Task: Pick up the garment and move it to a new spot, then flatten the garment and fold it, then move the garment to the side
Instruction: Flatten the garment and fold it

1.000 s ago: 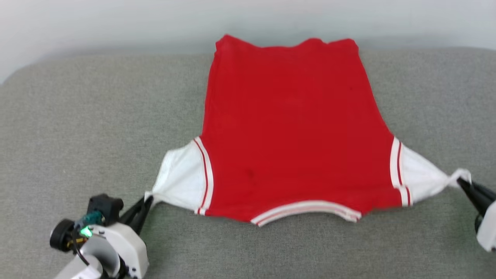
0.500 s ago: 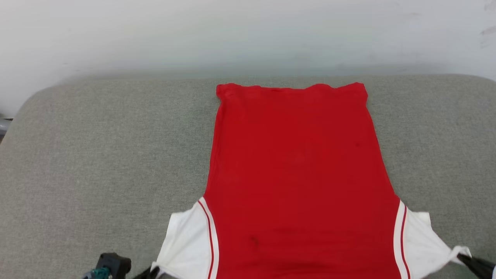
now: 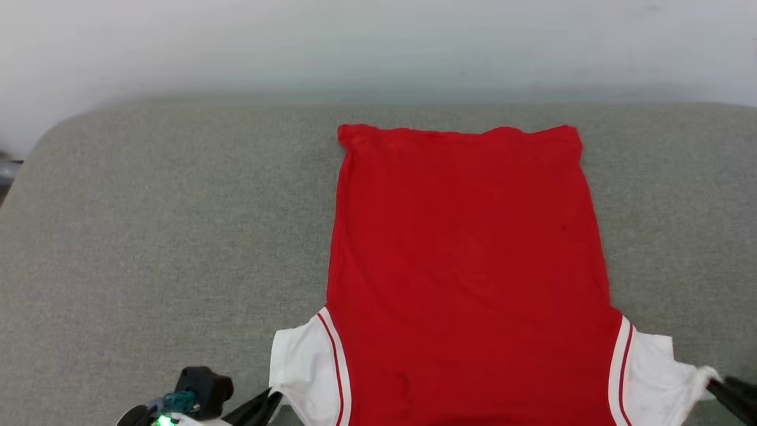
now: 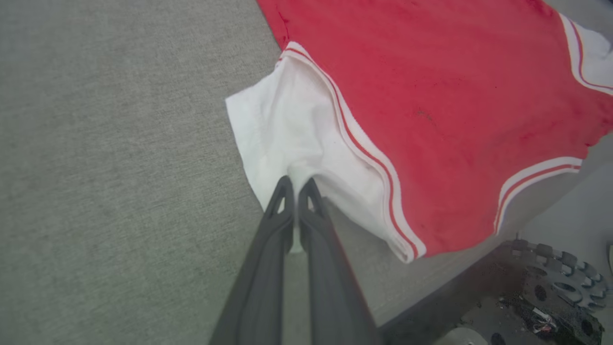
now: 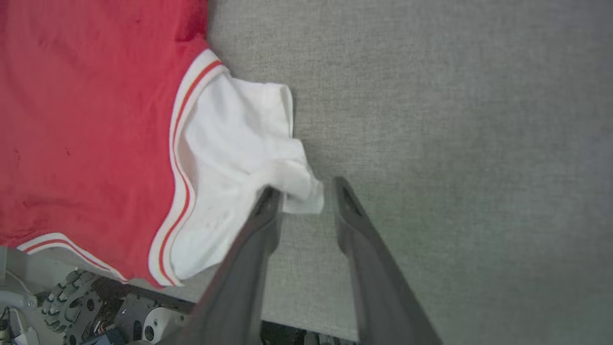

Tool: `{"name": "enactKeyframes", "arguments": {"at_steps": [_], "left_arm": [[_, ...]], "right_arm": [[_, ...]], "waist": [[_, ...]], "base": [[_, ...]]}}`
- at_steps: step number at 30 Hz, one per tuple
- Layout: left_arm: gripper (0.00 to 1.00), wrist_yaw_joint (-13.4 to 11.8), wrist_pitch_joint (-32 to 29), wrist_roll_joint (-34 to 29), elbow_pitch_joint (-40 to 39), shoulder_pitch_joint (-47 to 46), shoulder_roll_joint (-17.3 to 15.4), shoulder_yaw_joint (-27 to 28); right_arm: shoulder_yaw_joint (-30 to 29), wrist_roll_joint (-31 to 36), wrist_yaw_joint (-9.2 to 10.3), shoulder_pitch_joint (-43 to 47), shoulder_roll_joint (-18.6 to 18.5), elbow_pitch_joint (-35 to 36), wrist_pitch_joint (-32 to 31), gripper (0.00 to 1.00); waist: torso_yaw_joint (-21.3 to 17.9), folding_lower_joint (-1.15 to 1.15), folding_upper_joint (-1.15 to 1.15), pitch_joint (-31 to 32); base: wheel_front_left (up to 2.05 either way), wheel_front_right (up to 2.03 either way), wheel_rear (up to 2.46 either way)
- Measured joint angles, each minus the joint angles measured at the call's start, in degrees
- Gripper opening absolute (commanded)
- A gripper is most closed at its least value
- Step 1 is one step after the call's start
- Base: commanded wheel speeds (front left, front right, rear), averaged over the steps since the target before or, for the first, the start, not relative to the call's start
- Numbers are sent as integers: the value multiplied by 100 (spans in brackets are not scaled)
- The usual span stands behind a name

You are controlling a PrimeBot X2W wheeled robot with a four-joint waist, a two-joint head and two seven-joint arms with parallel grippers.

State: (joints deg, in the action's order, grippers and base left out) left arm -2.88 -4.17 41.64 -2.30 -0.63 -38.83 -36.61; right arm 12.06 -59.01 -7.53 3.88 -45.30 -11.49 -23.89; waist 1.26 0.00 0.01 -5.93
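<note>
Left hand (image 4: 296, 184) grips a white sleeve (image 4: 287, 129) of the garment (image 4: 431, 91); right hand (image 5: 305, 188) released, other sleeve tip (image 5: 299, 184) between its fingers (image 5: 249, 268).

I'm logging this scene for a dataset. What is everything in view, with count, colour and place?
garment: one, red with white sleeves and red-and-white trim, spread flat on the cushion, plain red edge towards the wall.
cushion: one, grey fabric, under the garment.
wall: one, white, behind the cushion.
robot base: one, dark with a toothed part, below the cushion's near edge.
left gripper: one, dark, shut on the white sleeve on the robot's left.
right gripper: one, dark, open, the other sleeve's bunched tip against one finger.
</note>
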Motion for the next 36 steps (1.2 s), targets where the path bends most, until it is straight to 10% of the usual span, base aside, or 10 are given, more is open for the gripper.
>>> {"name": "enactKeyframes", "arguments": {"at_steps": [12, 25, 36], "left_arm": [[0, -374, -989, -69, -1592, -359, -186, -96], [0, -468, -1651, -787, -2831, -1197, -331, -254], [0, -332, -1585, -856, -2854, -1415, -13, -445]], "right_arm": [[-1221, 148, 2, -1499, 511, 1141, -1727, 100], [-2136, 2288, 2, -4246, 1312, 508, -4122, 100], [-2643, 3680, 2, -5478, 1629, 16, -4934, 100]], "waist": [[287, 1, 0, -883], [1117, 2, 0, -2078], [1766, 2, -1, -2795]], "base": [[0, 0, 0], [0, 0, 0], [0, 0, 0]]}}
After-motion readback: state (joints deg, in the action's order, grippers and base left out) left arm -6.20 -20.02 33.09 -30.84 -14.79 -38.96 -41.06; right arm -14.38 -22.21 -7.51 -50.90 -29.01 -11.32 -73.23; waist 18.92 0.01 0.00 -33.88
